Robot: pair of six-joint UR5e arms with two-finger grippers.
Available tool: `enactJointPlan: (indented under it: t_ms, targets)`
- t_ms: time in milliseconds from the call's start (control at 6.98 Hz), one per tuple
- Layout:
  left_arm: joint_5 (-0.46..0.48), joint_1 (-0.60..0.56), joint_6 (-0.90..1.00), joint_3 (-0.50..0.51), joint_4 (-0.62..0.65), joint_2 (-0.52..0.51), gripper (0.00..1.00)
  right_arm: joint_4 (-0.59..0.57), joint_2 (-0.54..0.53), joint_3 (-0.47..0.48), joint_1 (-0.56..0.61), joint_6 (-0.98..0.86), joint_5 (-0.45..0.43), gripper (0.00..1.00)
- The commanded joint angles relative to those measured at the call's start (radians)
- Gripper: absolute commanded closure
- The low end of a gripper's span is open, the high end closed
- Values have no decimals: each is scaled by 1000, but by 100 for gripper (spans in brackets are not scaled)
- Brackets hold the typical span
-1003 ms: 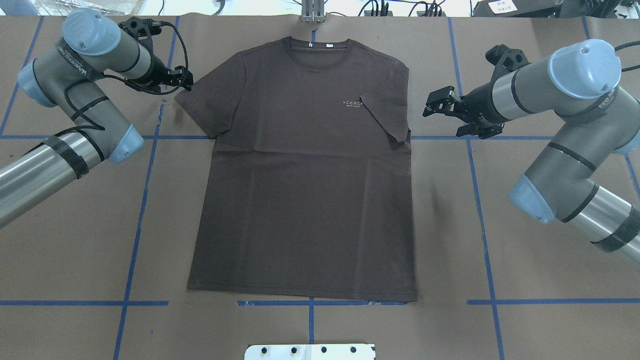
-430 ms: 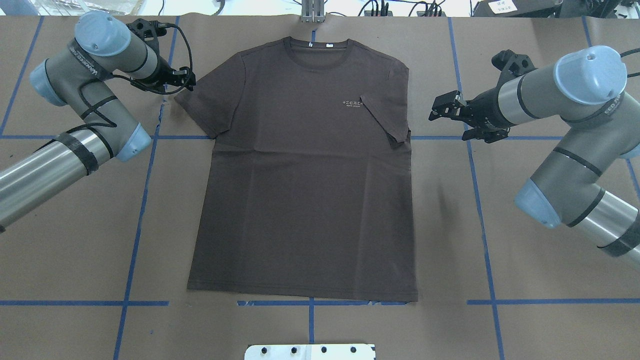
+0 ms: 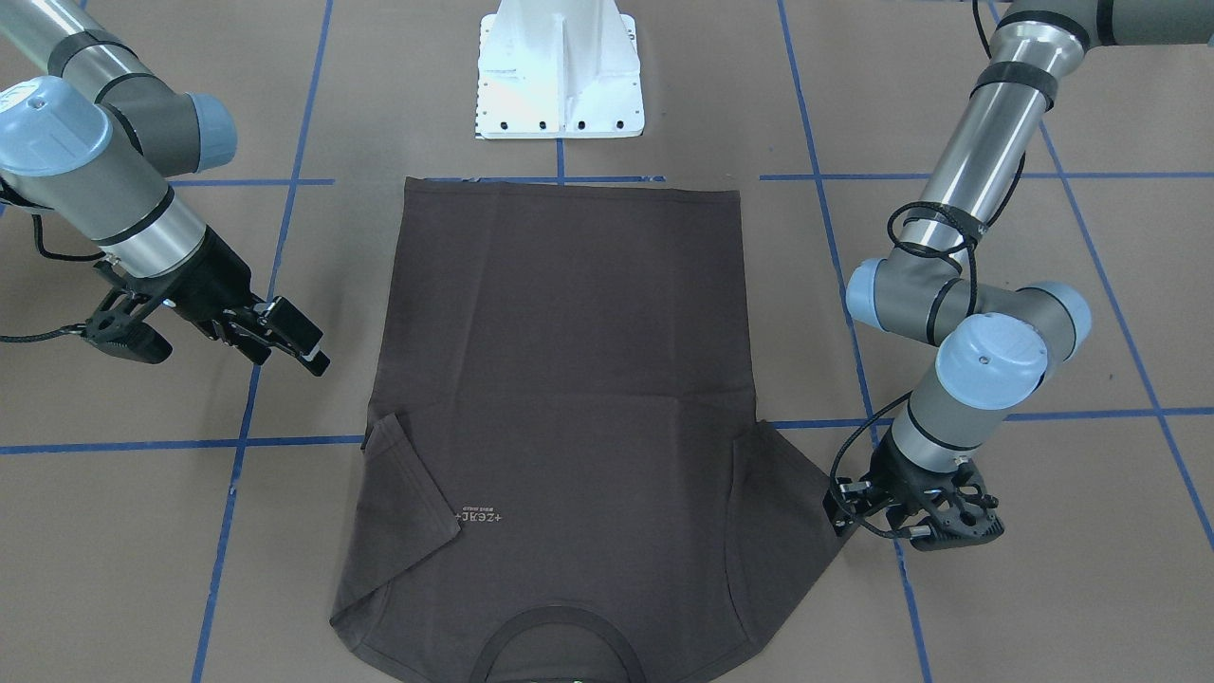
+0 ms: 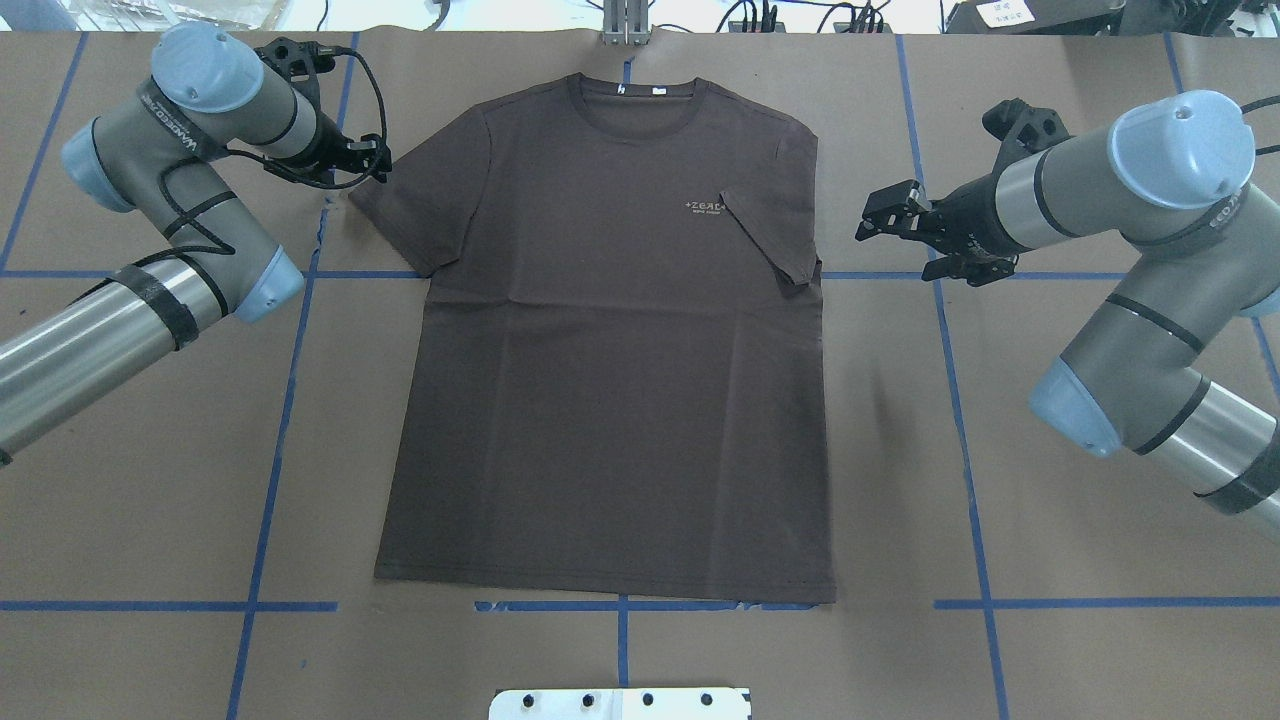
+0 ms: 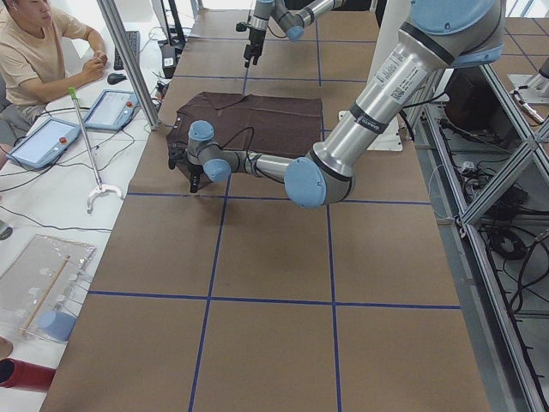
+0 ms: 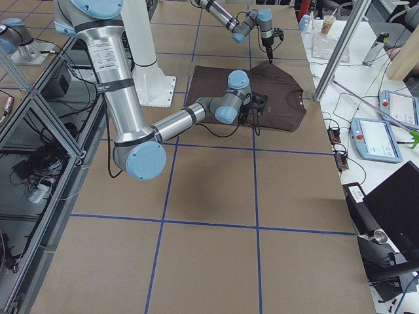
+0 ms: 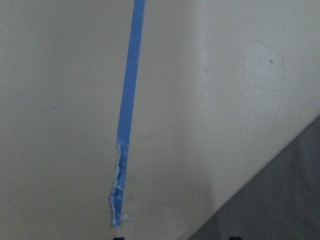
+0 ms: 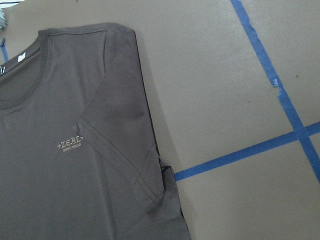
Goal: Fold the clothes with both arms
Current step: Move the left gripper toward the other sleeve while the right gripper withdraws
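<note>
The clothes are one dark brown-grey T-shirt [image 4: 600,400] lying flat and face up, collar at the far side. Its sleeve on the robot's right [image 4: 775,235] is folded in over the chest, next to the pale print [image 8: 70,146]. The other sleeve [image 4: 415,210] lies spread out. My left gripper [image 4: 378,160] hangs open just off that sleeve's outer edge; the left wrist view shows bare table, blue tape and the sleeve's corner [image 7: 280,200]. My right gripper [image 4: 875,215] is open and empty, clear of the shirt's right side, also seen in the front view [image 3: 299,346].
The white pedestal base [image 3: 560,66] stands at the near edge behind the shirt's hem. Blue tape lines [image 4: 270,450] grid the brown table. A seated person [image 5: 39,51] and tablets [image 5: 43,142] are beyond the far edge. A metal post [image 4: 625,20] stands past the collar.
The left gripper has crept a little toward the spread sleeve's edge. The right gripper has drawn slightly away from the shirt. The shirt has not moved.
</note>
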Motion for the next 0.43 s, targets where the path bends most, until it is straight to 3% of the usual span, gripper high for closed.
enactJointPlan:
  t_ms: [0,287]
  targets:
    - [0,7,-3,-2,0,9,48,0,0,0,0,3,1,0]
    - [-2,7,-16,-4,0,7,49,0,3,1,0,3,1,0]
